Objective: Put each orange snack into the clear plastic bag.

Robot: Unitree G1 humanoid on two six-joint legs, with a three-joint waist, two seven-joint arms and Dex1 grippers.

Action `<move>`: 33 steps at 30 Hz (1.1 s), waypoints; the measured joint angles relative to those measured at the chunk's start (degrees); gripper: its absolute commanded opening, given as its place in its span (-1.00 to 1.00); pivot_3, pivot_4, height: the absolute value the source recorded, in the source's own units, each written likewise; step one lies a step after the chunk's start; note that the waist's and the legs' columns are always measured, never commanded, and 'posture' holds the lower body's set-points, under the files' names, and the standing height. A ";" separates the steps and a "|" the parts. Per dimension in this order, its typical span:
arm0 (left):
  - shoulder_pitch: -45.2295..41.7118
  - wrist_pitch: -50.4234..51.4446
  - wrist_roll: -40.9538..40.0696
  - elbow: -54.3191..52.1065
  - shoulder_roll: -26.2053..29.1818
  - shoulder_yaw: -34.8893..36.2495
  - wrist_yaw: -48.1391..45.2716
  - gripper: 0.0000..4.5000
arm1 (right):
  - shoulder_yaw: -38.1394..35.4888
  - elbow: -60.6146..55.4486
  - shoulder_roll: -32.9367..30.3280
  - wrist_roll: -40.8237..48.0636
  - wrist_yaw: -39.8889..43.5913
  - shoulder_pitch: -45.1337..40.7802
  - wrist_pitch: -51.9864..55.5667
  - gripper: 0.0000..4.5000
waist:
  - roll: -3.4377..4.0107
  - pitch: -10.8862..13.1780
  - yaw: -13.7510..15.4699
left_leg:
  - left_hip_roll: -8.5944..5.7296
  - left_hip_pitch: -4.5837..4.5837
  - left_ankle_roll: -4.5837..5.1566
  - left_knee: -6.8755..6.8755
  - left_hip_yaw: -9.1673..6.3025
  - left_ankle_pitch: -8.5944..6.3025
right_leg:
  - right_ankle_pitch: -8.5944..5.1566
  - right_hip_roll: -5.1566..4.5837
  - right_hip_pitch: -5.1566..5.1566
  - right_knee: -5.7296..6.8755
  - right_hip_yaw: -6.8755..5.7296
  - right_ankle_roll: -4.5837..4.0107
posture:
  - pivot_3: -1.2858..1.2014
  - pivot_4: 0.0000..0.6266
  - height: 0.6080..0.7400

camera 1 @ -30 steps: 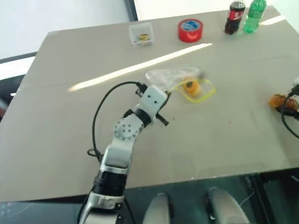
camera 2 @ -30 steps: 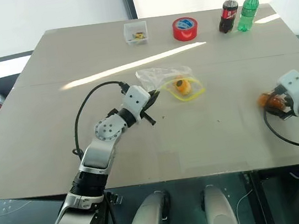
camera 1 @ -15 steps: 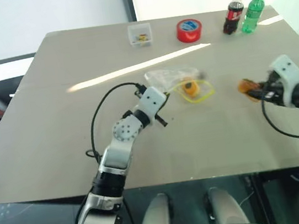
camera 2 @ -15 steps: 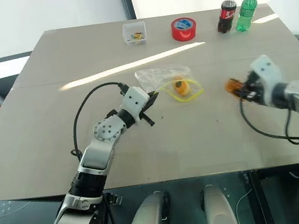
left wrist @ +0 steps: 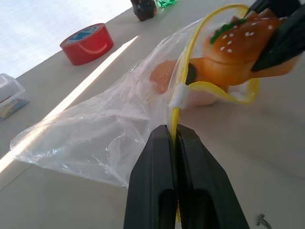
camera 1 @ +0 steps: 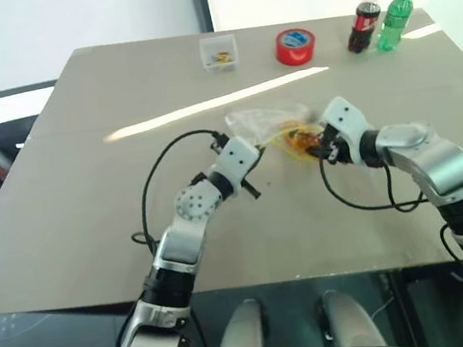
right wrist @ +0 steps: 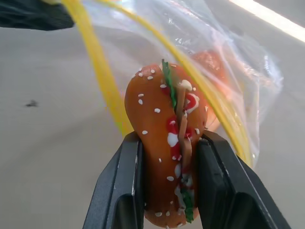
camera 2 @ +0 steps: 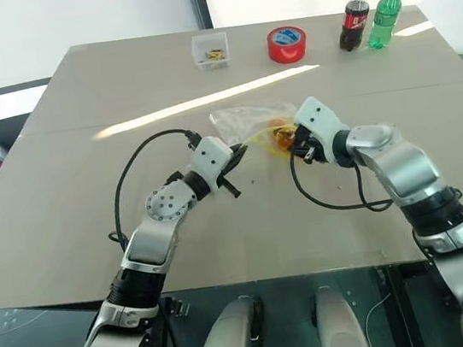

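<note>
orange snack (right wrist: 167, 143) clamped in right jaws at clear plastic bag (left wrist: 105, 129) mouth, left jaws pinching its seal

Bag (camera 1: 270, 125) lies mid-table (camera 1: 89, 202), one snack (left wrist: 164, 76) inside; 2nd snack (right wrist: 167, 138) at its mouth, btwn right gripper's (right wrist: 167, 181) fingers; left gripper (left wrist: 172, 138) pinches seal strip (left wrist: 175, 102) left of it.

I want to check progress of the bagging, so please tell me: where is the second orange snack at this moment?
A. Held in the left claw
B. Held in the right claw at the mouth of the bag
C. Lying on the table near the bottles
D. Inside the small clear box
B: the right claw is shut on the orange snack just at the yellow-rimmed opening of the clear plastic bag.
</note>
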 measured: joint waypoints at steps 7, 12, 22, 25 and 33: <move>1.20 -1.26 -0.41 -0.12 0.51 -1.19 -2.40 -1.00 | 5.66 10.46 5.31 -10.05 -2.99 -5.51 -14.04 0.16 | 0.01 0.00 -0.01 | -0.01 0.00 -0.01 -0.01 0.01 0.00 | 0.00 0.00 -0.02 0.00 0.01 0.00 | 0.03 -0.52 1.00; 1.19 -2.06 -0.42 -0.09 0.68 -1.34 -2.75 -1.00 | 5.54 17.66 10.05 -13.92 -6.83 -6.02 -24.86 0.98 | 0.01 0.00 0.04 | -0.01 0.00 -0.01 -0.02 0.01 0.00 | 0.00 0.00 -0.03 0.00 0.03 0.00 | 0.03 -0.52 1.00; 1.18 -1.64 -0.48 0.02 -0.09 -0.77 -1.07 -1.00 | -2.61 7.87 7.11 -2.60 3.48 0.29 -14.69 0.98 | 0.01 0.01 0.26 | -0.02 -0.02 0.01 -0.03 -0.05 -0.01 | 0.00 -0.01 -0.01 -0.01 -0.01 -0.01 | 0.03 -0.52 1.00; 1.15 -1.41 -0.51 0.10 -0.05 0.13 -0.67 -1.00 | -5.82 2.31 3.12 1.06 7.37 2.33 -11.43 0.98 | 0.01 0.00 0.14 | -0.02 -0.01 0.01 -0.03 -0.03 -0.01 | 0.00 -0.01 0.00 -0.01 0.00 0.00 | 0.03 -0.52 1.00; 1.15 -1.26 -0.53 0.27 -0.33 0.18 -0.66 -1.00 | -5.07 2.79 -6.46 -1.25 13.26 4.94 -13.07 0.98 | 0.01 0.00 0.02 | 0.00 0.03 0.01 -0.02 0.05 -0.01 | 0.00 0.00 0.00 0.00 0.03 0.00 | 0.03 -0.52 1.00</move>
